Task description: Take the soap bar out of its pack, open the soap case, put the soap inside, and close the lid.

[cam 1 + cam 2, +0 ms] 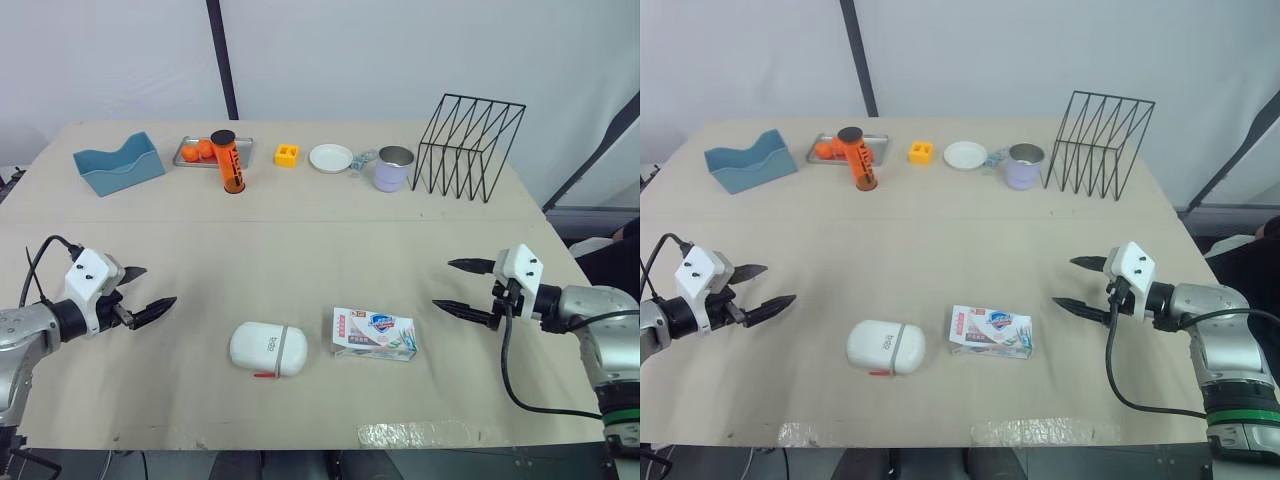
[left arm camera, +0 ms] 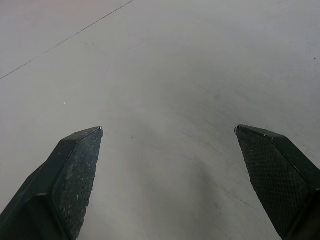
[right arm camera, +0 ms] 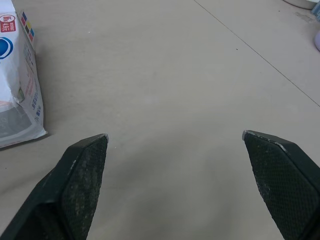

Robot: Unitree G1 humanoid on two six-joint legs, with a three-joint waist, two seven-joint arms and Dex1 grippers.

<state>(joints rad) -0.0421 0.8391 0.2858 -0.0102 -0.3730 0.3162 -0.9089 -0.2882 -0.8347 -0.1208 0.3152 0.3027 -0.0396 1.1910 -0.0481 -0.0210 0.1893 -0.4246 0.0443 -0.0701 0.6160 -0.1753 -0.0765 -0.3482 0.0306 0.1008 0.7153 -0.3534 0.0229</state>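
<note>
Soap pack (image 1: 374,334) and closed soap case (image 1: 268,348) lie untouched; left gripper (image 1: 142,292) and right gripper (image 1: 460,286) fingers spread, empty; likely next: grasp pack.

Wide beige table (image 1: 300,250) of matte board, with a faint seam running across its far half and a strip of clear tape (image 1: 420,433) on its near edge. Behind it, a plain white wall (image 1: 400,50), possibly fabric sheeting, crossed by a slanted black pole (image 1: 222,60). Light even and diffuse.
</note>
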